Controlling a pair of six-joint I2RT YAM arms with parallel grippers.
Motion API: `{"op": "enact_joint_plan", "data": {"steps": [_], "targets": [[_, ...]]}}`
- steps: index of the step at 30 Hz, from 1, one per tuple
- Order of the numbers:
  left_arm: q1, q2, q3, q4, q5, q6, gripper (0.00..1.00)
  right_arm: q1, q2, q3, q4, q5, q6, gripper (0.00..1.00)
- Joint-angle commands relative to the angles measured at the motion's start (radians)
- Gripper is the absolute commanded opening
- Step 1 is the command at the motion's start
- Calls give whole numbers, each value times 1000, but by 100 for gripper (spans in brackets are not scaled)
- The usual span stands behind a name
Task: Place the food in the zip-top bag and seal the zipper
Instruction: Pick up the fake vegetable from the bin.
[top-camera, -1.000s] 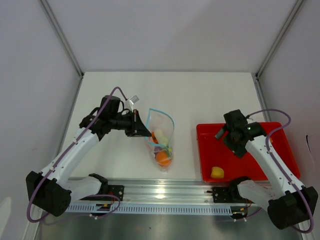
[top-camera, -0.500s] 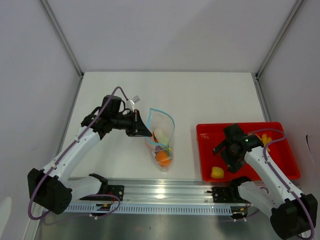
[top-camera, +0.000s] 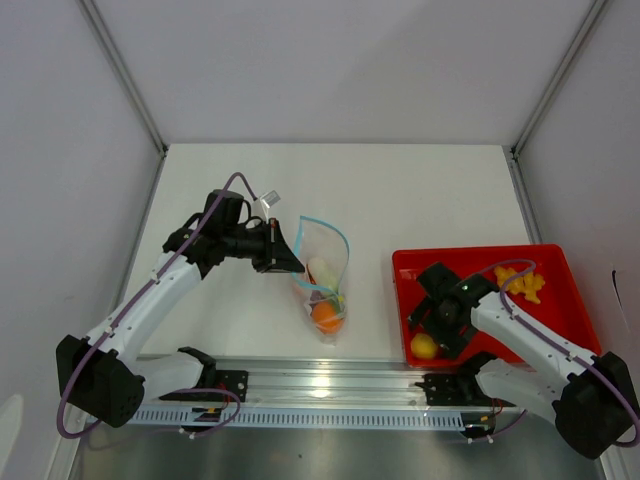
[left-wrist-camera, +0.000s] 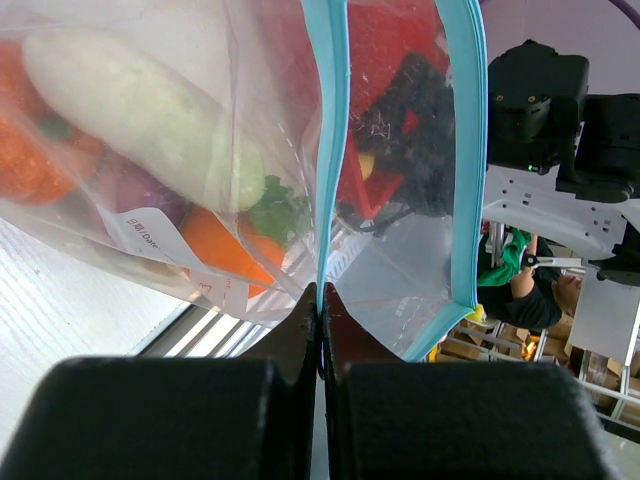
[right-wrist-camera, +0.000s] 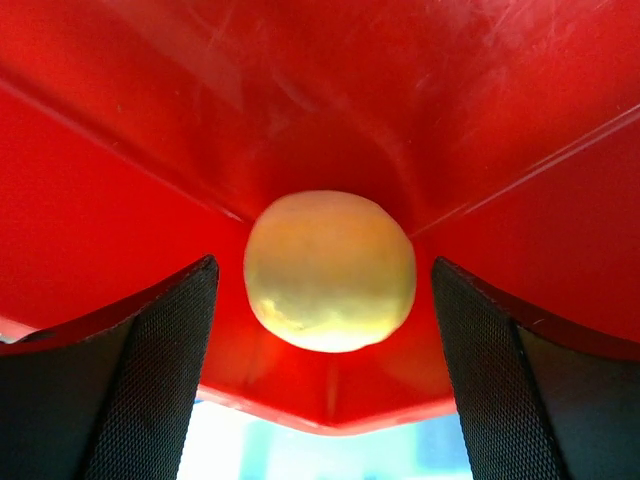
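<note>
The clear zip-top bag (top-camera: 322, 270) hangs open at the table's middle, its light-blue zipper (left-wrist-camera: 330, 130) held up. My left gripper (top-camera: 290, 263) is shut on the zipper edge (left-wrist-camera: 320, 300). Inside the bag lie a white piece (left-wrist-camera: 140, 110), an orange round fruit (top-camera: 326, 316), an orange pumpkin (left-wrist-camera: 20, 160) and a purple bit. My right gripper (top-camera: 432, 338) is open over the near left corner of the red tray (top-camera: 550, 320), its fingers either side of a round yellow piece (right-wrist-camera: 330, 270), apart from it. Another yellow piece (top-camera: 522, 283) lies at the tray's back right.
The metal rail (top-camera: 320, 385) with the arm bases runs along the near edge. White walls enclose the table at left, back and right. The red tray's near wall (right-wrist-camera: 330, 400) stands just in front of the yellow ball.
My right gripper has moved from the tray's back left toward its near left corner, down over the round yellow piece. The left gripper and bag have stayed put.
</note>
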Motion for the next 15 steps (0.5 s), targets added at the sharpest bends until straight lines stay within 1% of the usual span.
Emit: {"op": "enact_joint_plan", "data": {"steps": [1, 7, 11, 12, 14, 15], "targets": [[-2, 4, 0, 20, 19, 13, 1, 25, -8, -17, 1, -9, 63, 88], [-2, 8, -5, 25, 20, 13, 1, 36, -22, -31, -2, -9, 60, 86], [-2, 5, -5, 28, 20, 13, 1, 36, -37, -36, 3, -16, 61, 74], [-2, 4, -3, 25, 20, 14, 1, 36, -42, -37, 7, -19, 64, 67], [-2, 2, -5, 23, 20, 14, 1, 39, -57, -42, 12, -22, 71, 55], [-2, 2, -8, 25, 20, 14, 1, 38, -62, -45, 11, -21, 81, 54]]}}
